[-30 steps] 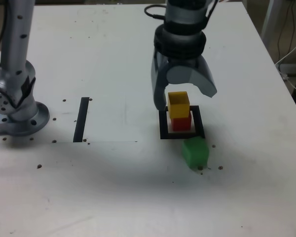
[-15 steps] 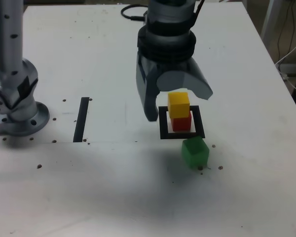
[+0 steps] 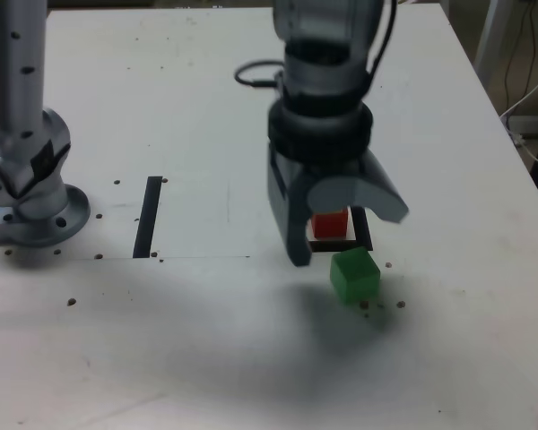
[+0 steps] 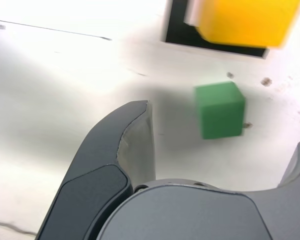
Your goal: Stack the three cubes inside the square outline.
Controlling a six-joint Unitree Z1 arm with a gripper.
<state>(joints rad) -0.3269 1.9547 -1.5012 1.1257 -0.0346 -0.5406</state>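
Observation:
The green cube (image 3: 355, 274) (image 4: 220, 110) rests on the white table just in front of the square outline (image 3: 363, 235) (image 4: 179, 34). Inside the outline stands the red cube (image 3: 330, 222). The yellow cube (image 4: 245, 20) sits over the outline in the wrist view, blurred; in the exterior view the gripper hides it. My gripper (image 3: 345, 237) (image 4: 225, 125) hangs open and empty above the green cube and the outline's front edge. One of its fingers (image 4: 135, 130) is apart from the green cube's side, and the other finger is at the frame's edge.
The arm's base (image 3: 36, 206) stands at the exterior view's left. A straight black tape strip (image 3: 148, 215) lies between it and the outline. Cables (image 3: 529, 90) hang beyond the table's edge at the exterior view's right. Small dark specks dot the tabletop.
The open gripper has moved from over the yellow-on-red stack toward the table's front and now covers the yellow cube in the exterior view. The cubes have not moved.

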